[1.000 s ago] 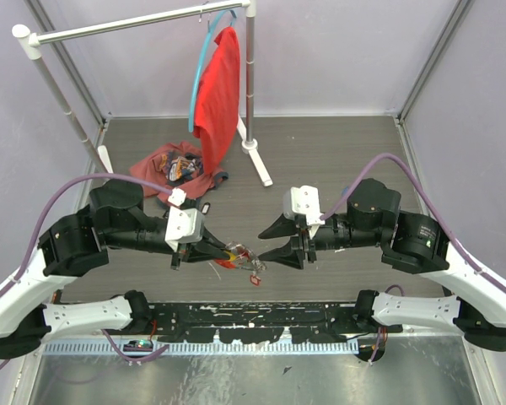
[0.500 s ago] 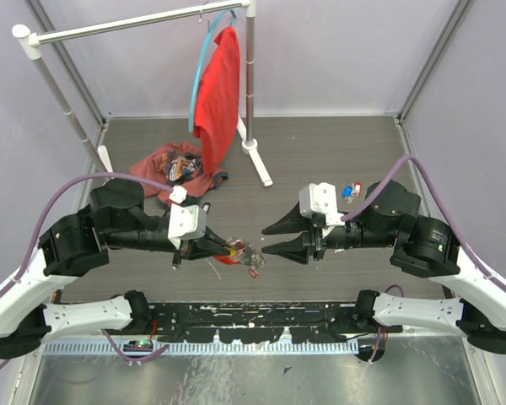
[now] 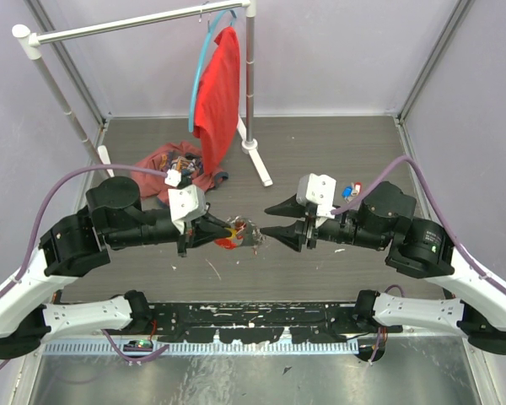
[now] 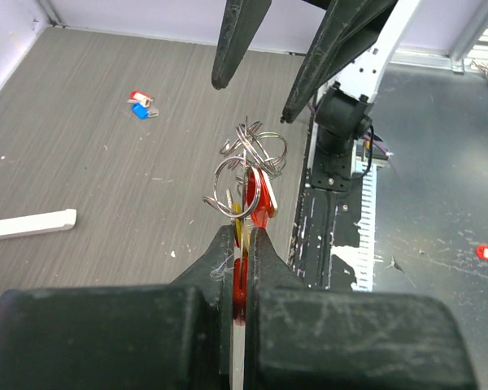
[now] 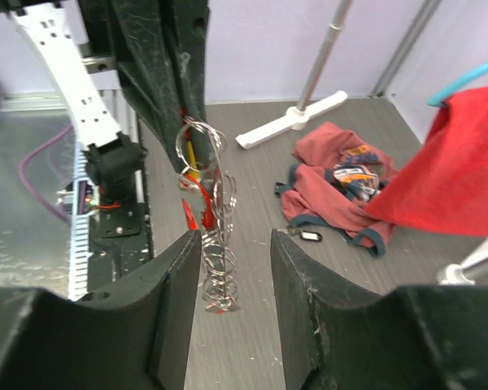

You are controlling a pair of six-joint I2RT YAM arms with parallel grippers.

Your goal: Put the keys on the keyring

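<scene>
Fingers [image 3: 205,231] of the left gripper [image 3: 225,231] were pressed together on the keyring [image 3: 246,233] in the top view, holding it above the table [image 3: 320,143] near the middle. The right gripper [image 3: 266,223] faced it with jaws spread, tips just right of the rings. Two keys [image 3: 350,191] with red and blue heads lay on the table farther right, just beyond the right arm. A red shirt [image 3: 218,93] hung from the rack at the far side. From the left wrist, the left gripper [image 4: 241,233] pinched the keyring's red strap tag [image 4: 257,197], with the cluster of wire rings [image 4: 248,158] standing out past its tips. The right gripper [image 4: 254,97] reached in above them, spread wide and not touching, and the keys [image 4: 140,105] lay well apart on the floor. From the right wrist, the right gripper [image 5: 232,244] was open with the dangling rings [image 5: 215,268] between its fingers [image 5: 297,284], and the left gripper [image 5: 191,110] held them from above. A crumpled garment [image 5: 333,183] and a black fob [image 5: 309,236] lay beyond.
</scene>
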